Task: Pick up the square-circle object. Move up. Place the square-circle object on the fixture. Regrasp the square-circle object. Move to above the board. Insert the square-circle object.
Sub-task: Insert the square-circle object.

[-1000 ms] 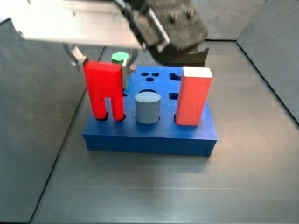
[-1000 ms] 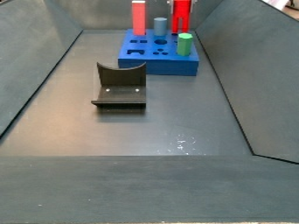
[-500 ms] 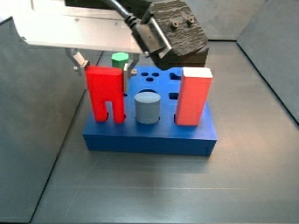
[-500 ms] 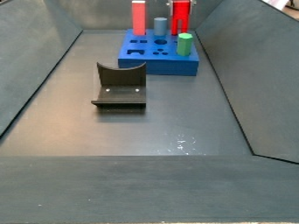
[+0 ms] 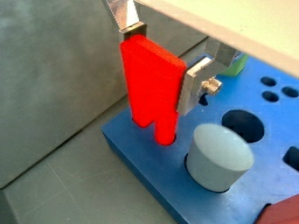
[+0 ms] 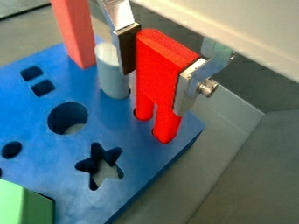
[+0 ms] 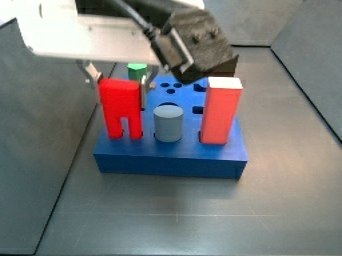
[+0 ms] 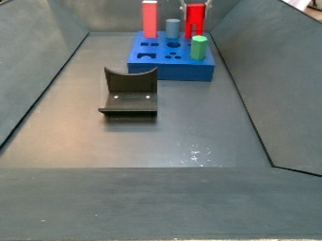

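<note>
The square-circle object (image 7: 120, 108) is a bright red piece with two legs. It stands upright at the front left corner of the blue board (image 7: 174, 158), with its legs down in the holes. My gripper (image 7: 120, 76) is at its top, and the silver fingers (image 6: 121, 48) press its two sides in both wrist views. The gripper (image 5: 163, 59) is shut on it. The red piece also shows in both wrist views (image 6: 158, 87) (image 5: 152, 83). The dark fixture (image 8: 127, 91) stands on the floor apart from the board (image 8: 170, 68).
A grey cylinder (image 7: 168, 124), a tall orange-red pillar with a pale top (image 7: 222, 108) and a green peg (image 7: 138, 70) stand in the board. Star, round and square holes (image 6: 100, 164) are open. Grey sloped walls (image 8: 38, 85) enclose the floor.
The red piece and my gripper have come down a little, and the legs sit lower in the board. Nothing else has moved.
</note>
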